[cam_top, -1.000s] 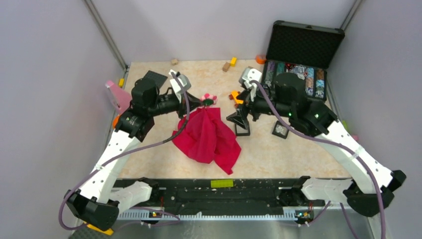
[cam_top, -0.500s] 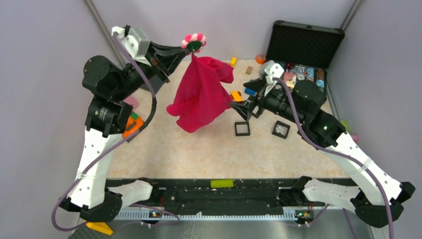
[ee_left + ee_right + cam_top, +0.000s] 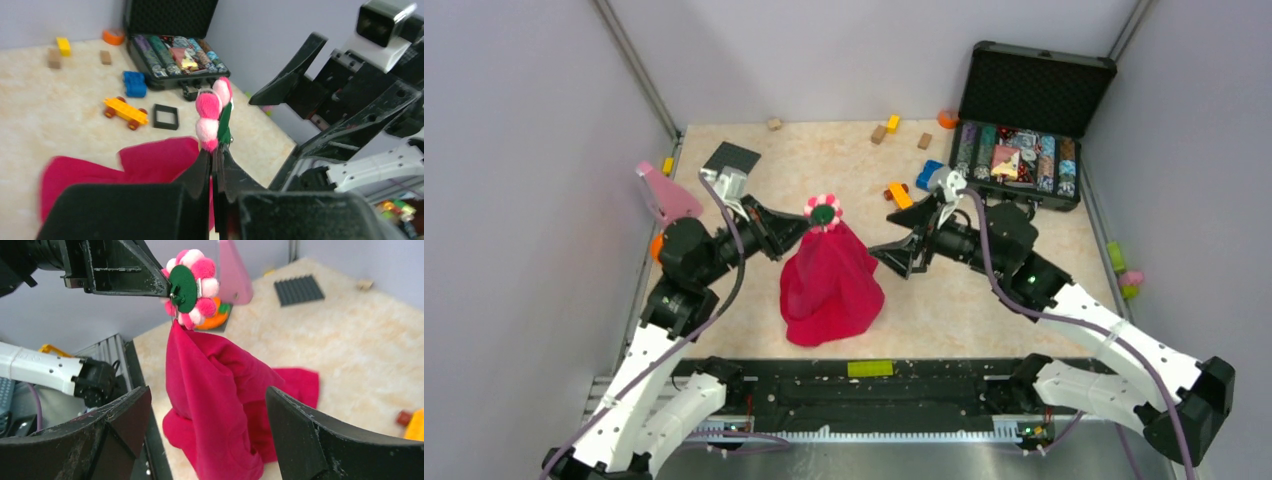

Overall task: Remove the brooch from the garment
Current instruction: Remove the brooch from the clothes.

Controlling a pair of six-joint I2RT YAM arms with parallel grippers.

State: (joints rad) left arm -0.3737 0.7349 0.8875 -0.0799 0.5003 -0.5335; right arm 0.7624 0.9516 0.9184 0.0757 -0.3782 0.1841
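A: Lower now, has it come down?
B: Yes. Over the middle of the tabletop (image 3: 984, 300) the left gripper (image 3: 805, 222) has dropped, clamped on the brooch (image 3: 823, 211); the garment (image 3: 831, 285) hangs beneath, and the right gripper (image 3: 886, 240) gapes just beside.

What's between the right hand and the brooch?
Only air: the garment hangs below the brooch, which the left hand pinches. The right wrist view shows it.
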